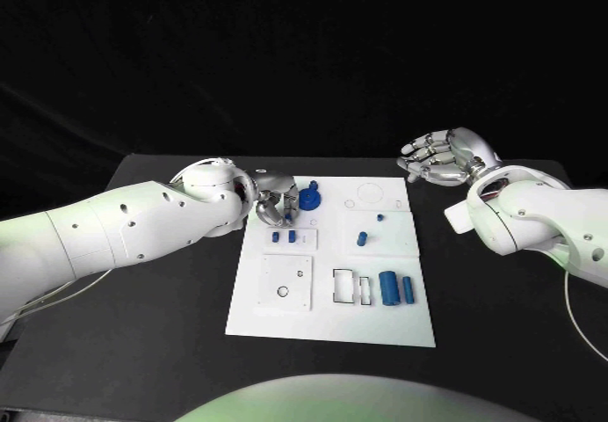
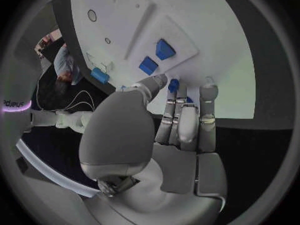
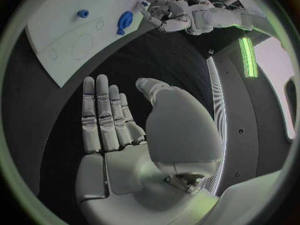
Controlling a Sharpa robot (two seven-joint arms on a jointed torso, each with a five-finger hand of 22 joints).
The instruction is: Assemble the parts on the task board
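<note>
The white task board [image 1: 332, 330] lies in the middle of the black table. My left hand [image 1: 270, 207] hovers over the board's far left corner, and a small blue part [image 2: 173, 84] shows pinched between its thumb and a fingertip. A larger round blue part [image 1: 310, 198] sits right beside that hand. Two short blue pegs [image 1: 283, 236] stand just in front of its fingers, also visible as pegs [image 2: 156, 56]. My right hand [image 1: 437, 158] hangs off the board's far right corner, fingers [image 3: 103, 115] stretched and holding nothing.
Two small blue pieces [image 1: 364, 237] [image 1: 380, 215] sit mid-board. Two blue cylinders [image 1: 395, 288] lie near the right edge beside rectangular slots [image 1: 346, 286]. A square plate with holes [image 1: 286, 281] lies at the board's left. Black table [image 1: 165, 334] surrounds the board.
</note>
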